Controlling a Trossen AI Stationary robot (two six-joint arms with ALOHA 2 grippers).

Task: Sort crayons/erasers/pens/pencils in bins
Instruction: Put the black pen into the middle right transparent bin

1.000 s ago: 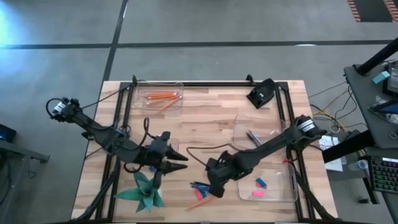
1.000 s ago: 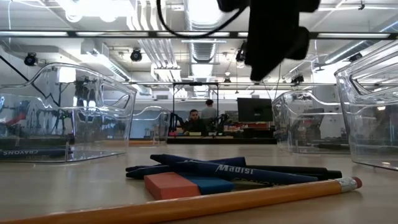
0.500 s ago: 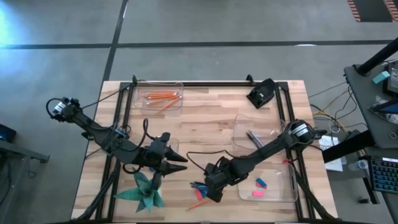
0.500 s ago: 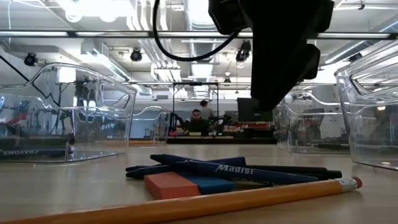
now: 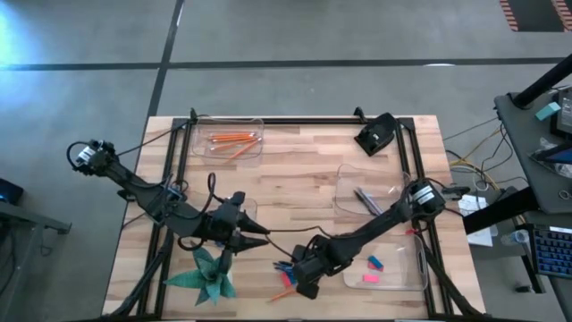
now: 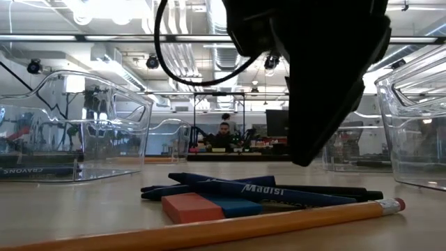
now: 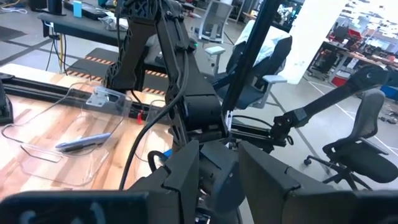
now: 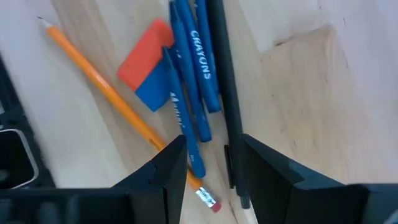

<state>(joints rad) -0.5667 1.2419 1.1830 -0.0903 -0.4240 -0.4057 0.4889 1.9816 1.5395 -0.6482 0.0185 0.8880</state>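
The right end effector (image 8: 211, 165) hangs open just above the near pile on the bench (image 5: 304, 179): blue crayons (image 8: 199, 68), a dark pen (image 8: 227, 93), a red-and-blue eraser (image 8: 149, 65) and a pencil (image 8: 118, 106). The left end effector (image 5: 259, 234) waits open, left of the pile. More pencils (image 5: 234, 139) lie in the far left bin (image 5: 192, 143).

Blue crayons (image 8: 198, 81) with white lettering lie on the pale wood-grain table (image 5: 304, 170). The eraser (image 8: 148, 65) is half red-orange, half bright blue. The pencil (image 8: 118, 106) is orange with a pink tip. A black pen (image 8: 225, 87). Pink and blue erasers (image 5: 372, 268) show in a clear bin (image 5: 420, 279), orange pencils (image 5: 232, 139) in another, and there's a green leafy plant (image 5: 207, 275).
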